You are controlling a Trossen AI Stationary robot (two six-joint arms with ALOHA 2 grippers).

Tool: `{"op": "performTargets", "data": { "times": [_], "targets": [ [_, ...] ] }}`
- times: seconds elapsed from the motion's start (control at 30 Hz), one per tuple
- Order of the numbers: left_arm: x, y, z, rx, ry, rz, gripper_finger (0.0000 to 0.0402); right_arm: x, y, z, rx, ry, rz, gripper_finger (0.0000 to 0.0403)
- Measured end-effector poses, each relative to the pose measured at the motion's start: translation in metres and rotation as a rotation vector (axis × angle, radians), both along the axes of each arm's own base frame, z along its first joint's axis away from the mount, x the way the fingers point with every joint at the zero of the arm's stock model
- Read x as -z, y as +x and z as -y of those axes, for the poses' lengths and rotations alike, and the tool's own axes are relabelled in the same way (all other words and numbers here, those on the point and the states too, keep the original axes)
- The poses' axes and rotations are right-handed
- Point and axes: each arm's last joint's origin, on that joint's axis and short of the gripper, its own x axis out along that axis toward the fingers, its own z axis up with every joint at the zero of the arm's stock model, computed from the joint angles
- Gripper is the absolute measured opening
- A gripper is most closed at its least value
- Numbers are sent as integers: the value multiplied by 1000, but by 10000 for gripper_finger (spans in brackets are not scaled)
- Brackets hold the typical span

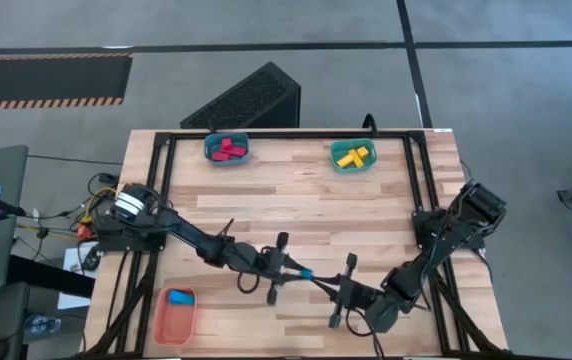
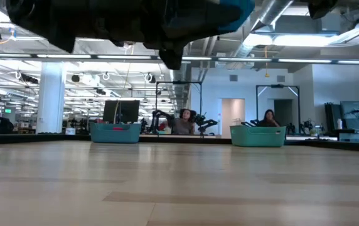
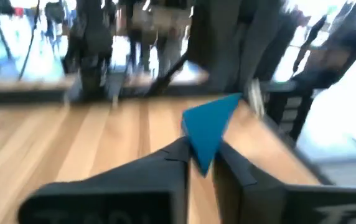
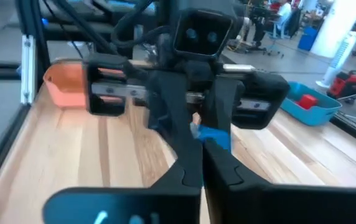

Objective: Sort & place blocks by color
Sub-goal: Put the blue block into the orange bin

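Passing a blue block [image 1: 307,272] mid-bench: the left end effector [image 1: 296,270] & right end effector [image 1: 331,288] meet tip to tip, both pinched shut on it. Next, I think, one lets go & the other takes it to the orange bin [image 1: 174,318]. No writing to read.

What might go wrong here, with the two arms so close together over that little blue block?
The left gripper pinches the blue block by one narrow end, so it could twist loose and drop onto the table.

The right gripper sits almost nose to nose with it; a small misjudgement could knock the fingers together or jar the block free.

The orange bin, already holding a blue piece, lies well off to the left arm's side, so a loosely held block might slip during that carry.
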Motion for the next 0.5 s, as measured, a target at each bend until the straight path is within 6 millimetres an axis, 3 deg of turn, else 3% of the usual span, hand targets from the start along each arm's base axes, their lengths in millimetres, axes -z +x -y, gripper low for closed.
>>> {"op": "performTargets", "data": {
  "times": [0.1,0.2,0.33,0.5],
  "targets": [
    [-4,-11,-5,-91,37,-152,13,-3,3,3,23,20,26,42],
    [-21,-32,-4,-246,117,-280,14,-3,5,8,96,13,43,63],
    [-41,-76,10,-329,203,-432,4,-4,4,11,196,21,77,78],
    [-77,-127,21,-356,156,-418,4,-4,5,12,203,27,81,81]
  ]
}}
